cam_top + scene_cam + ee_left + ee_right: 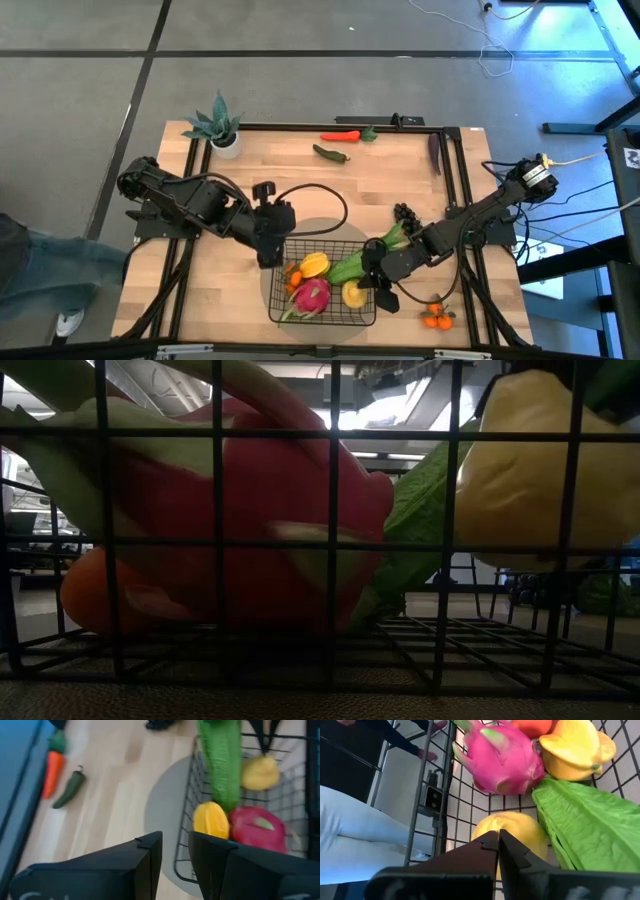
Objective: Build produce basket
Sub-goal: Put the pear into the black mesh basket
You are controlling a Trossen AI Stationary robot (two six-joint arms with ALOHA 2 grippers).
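My right gripper (497,842) sits inside the wire basket (335,318) at its right side, fingers pinched shut on the top of the yellow mango (512,832); the green leafy stalk (590,827) lies beside it, and the pink dragon fruit (502,757) and a yellow star-shaped fruit (572,745) farther ahead. I judge the mango is still held off the basket floor and this arm is due to release it. My left gripper (175,847) hangs well above the basket's left rim, fingers a narrow gap apart and empty, the rim wire well below them.

Outside the basket, the grapes (405,214) lie behind my right gripper, the small oranges (436,317) on its outer side, and the green pepper (332,153) and red pepper (345,135) well apart near the far edge. Next I'd lower the mango, open the right gripper and raise it straight up to avoid snagging the mesh, then go for the grapes.
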